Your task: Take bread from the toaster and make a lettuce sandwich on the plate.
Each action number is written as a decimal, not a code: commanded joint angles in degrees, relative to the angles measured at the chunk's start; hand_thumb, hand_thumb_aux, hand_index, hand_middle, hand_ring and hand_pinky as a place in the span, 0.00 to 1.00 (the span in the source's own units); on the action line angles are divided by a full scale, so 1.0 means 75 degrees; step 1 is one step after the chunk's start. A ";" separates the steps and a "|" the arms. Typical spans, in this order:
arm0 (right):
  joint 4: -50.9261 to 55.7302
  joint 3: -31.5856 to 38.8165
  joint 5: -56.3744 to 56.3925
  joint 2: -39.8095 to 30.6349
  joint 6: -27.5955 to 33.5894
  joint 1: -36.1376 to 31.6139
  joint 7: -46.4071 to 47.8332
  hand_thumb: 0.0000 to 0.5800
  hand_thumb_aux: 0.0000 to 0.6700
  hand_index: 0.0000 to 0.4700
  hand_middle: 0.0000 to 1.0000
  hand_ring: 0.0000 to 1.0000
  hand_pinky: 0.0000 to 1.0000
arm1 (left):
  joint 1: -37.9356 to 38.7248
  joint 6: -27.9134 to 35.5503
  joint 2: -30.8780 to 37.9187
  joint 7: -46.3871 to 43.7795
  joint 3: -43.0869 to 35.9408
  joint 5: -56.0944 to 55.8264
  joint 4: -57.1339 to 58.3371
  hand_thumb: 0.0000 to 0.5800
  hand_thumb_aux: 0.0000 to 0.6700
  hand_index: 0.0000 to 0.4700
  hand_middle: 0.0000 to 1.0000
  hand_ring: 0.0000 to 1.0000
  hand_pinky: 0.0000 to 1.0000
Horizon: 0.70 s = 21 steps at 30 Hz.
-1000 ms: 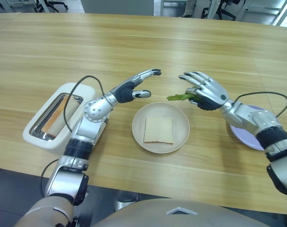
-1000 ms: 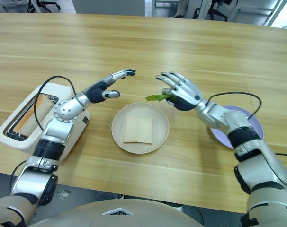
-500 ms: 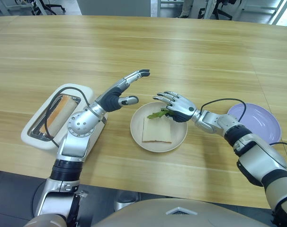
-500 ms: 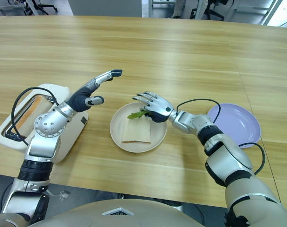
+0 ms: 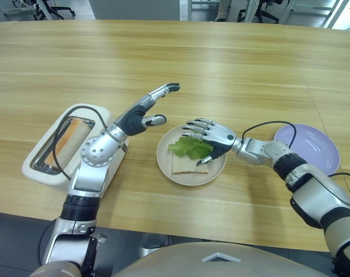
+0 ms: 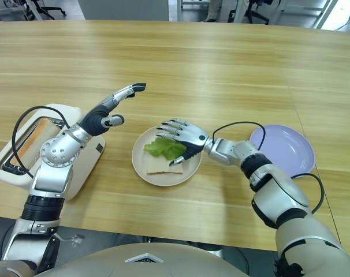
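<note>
Green lettuce leaf [image 5: 186, 147]: lies spread on the square white bread slice [image 5: 183, 167] in the round beige plate [image 5: 189, 179]. Judged very light, limp and easily torn, and it may cling to fingers. Best pinched gently at one edge, never squeezed flat.

Right hand [image 5: 214, 137]: at 3 o'clock over the plate, splayed wide, fingertips at the leaf's edge, gripping nothing.

Left hand [image 5: 141, 112]: at 10 o'clock of the plate, above the wooden surface [image 5: 233, 69], fingers stretched out and empty.

White toaster [image 5: 42, 171]: at 9 o'clock, with a browned slice [image 5: 69, 140] in its slot. Probably light, stiff and crumbly; pinch the faces near the top edge.

Round lilac plate [image 5: 313, 144]: at 3 o'clock, bare.

Change: half a second ago the right hand held the bunched leaf over the plate's 12 o'clock rim; now the leaf is released and flattened on the bread. A second ago the hand was off the plate at 2 o'clock. Left hand pose is much the same.
</note>
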 commanded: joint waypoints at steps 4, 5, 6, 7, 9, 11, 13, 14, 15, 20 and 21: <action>-0.0778 -0.0237 0.0340 -0.0223 -0.0187 0.0237 0.0632 0.00 0.00 0.00 0.00 0.00 0.00 | 0.0004 0.0096 0.0110 0.0001 0.0053 0.0061 -0.0050 0.00 0.00 0.00 0.00 0.00 0.00; -0.0903 -0.0269 0.0379 -0.0259 -0.0228 0.0282 0.0675 0.00 0.00 0.00 0.00 0.00 0.00 | 0.0016 0.0116 0.0124 0.0005 0.0060 0.0064 -0.0142 0.00 0.00 0.00 0.00 0.00 0.00; -0.1042 -0.0321 0.0455 -0.0297 -0.0288 0.0338 0.0739 0.00 0.00 0.00 0.00 0.00 0.00 | 0.0039 0.0127 0.0149 0.0014 0.0075 0.0076 -0.0254 0.00 0.00 0.00 0.00 0.00 0.00; -0.1202 -0.0385 0.0540 -0.0342 -0.0341 0.0402 0.0826 0.00 0.00 0.00 0.00 0.00 0.00 | 0.0072 0.0142 0.0184 0.0025 0.0100 0.0094 -0.0389 0.00 0.00 0.00 0.00 0.00 0.00; -0.1584 -0.0548 0.0771 -0.0459 -0.0449 0.0546 0.1045 0.00 0.00 0.00 0.00 0.00 0.00 | 0.0199 0.0215 0.0342 0.0071 0.0254 0.0225 -0.0866 0.00 0.00 0.00 0.00 0.00 0.00; -0.2046 -0.0756 0.1017 -0.0605 -0.0517 0.0722 0.1280 0.00 0.00 0.00 0.00 0.00 0.00 | 0.0326 0.0382 0.0583 0.0169 0.0602 0.0426 -0.1543 0.00 0.00 0.00 0.00 0.00 0.00; -0.2570 -0.1009 0.1244 -0.0764 -0.0488 0.0947 0.1537 0.00 0.00 0.00 0.00 0.00 0.00 | 0.0457 0.0642 0.0882 0.0295 0.1125 0.0761 -0.2199 0.00 0.00 0.00 0.00 0.00 0.00; -0.2849 -0.1164 0.1404 -0.0841 -0.0466 0.1091 0.1697 0.00 0.00 0.00 0.00 0.00 0.00 | 0.0530 0.0792 0.1091 0.0376 0.1489 0.1077 -0.2502 0.00 0.00 0.00 0.00 0.00 0.00; -0.3096 -0.1299 0.1544 -0.0903 -0.0440 0.1233 0.1829 0.00 0.00 0.00 0.00 0.00 0.00 | 0.0621 0.0951 0.1308 0.0424 0.1855 0.1365 -0.2720 0.00 0.00 0.00 0.00 0.00 0.00; -0.3979 -0.1839 0.1836 -0.1030 -0.0197 0.1895 0.2297 0.00 0.00 0.00 0.00 0.00 0.00 | 0.1491 0.1468 0.2417 0.0301 0.3922 0.2191 -0.2975 0.00 0.00 0.00 0.00 0.00 0.00; -0.4069 -0.1935 0.1874 -0.1023 -0.0152 0.1997 0.2365 0.00 0.00 0.00 0.00 0.00 0.00 | 0.1704 0.1548 0.2592 0.0261 0.4301 0.2303 -0.2929 0.00 0.00 0.00 0.00 0.00 0.00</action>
